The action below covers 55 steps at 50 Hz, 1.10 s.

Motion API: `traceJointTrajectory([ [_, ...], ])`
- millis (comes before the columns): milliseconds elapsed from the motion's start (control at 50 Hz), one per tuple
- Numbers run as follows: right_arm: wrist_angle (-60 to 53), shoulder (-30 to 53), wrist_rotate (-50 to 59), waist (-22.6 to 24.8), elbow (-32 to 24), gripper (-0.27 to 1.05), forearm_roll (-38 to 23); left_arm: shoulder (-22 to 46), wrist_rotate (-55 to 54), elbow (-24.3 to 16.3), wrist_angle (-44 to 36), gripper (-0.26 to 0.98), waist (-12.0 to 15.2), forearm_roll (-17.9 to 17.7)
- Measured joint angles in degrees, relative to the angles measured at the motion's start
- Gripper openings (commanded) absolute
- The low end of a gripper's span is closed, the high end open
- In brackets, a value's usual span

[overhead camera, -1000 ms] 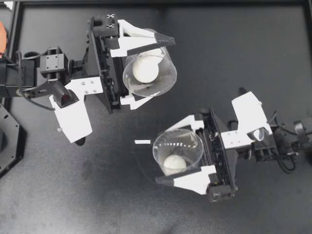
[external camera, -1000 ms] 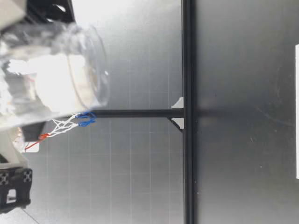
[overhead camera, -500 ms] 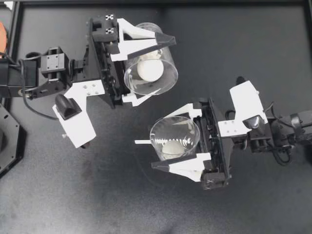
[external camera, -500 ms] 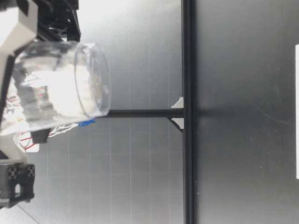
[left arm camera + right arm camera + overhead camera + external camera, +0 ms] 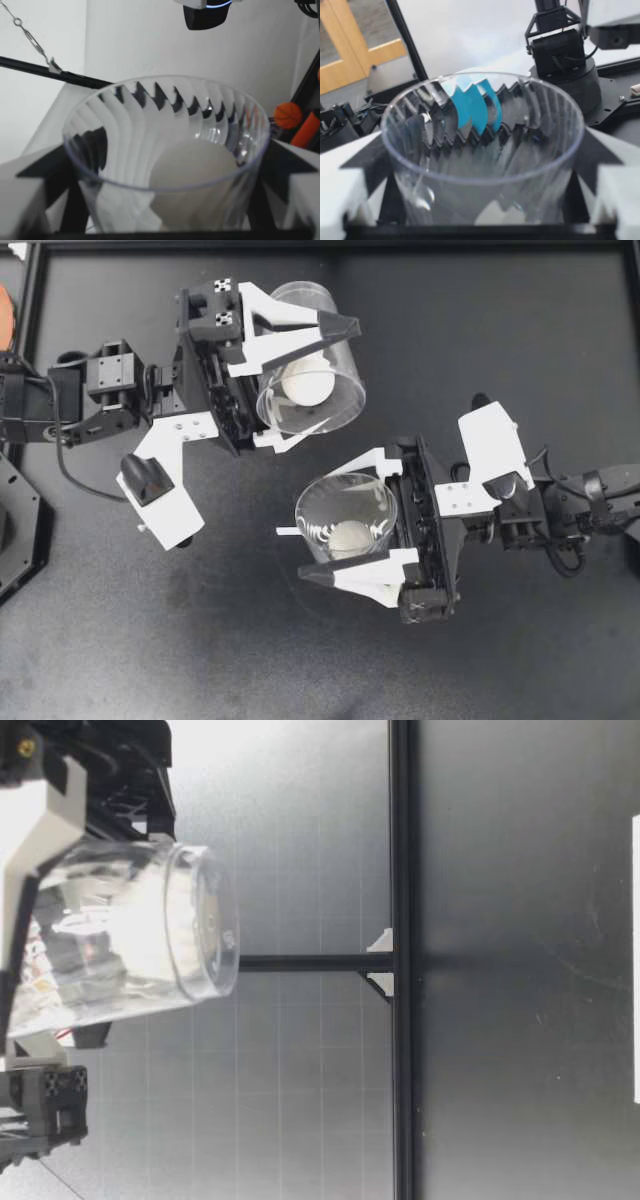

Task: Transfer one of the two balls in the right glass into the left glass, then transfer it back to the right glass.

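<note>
Over the black table, my left gripper [image 5: 330,385] is shut on a clear ribbed glass [image 5: 335,310] that holds a white ball [image 5: 308,385]. My right gripper [image 5: 322,523] is shut on the second clear glass [image 5: 330,498], just below and to the right, with a white ball [image 5: 350,538] in it. The two rims stand close but apart. In the low view the left glass [image 5: 130,950] hangs well above the table, tilted. The left wrist view shows its glass [image 5: 125,115] and ball [image 5: 192,167] between the fingers. The right wrist view shows its glass [image 5: 485,150]; the ball is hard to make out.
A small white strip [image 5: 290,531] lies on the table beside the right glass. A black frame rail [image 5: 402,1050] runs along the table's far edge. Orange objects [image 5: 288,115] sit off the table, past the left glass.
My right arm has carried its glass closer to the left glass. My left wrist has turned and tilted its glass a little.
</note>
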Motion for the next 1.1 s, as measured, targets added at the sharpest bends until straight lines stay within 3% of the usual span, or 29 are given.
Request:
traceJointTrajectory([
  [1100,0.09,0.18,0.26,-1.05,-0.7,0.73,0.0,1.05,10.2,1.41,-3.16,0.75,0.09,-0.09],
])
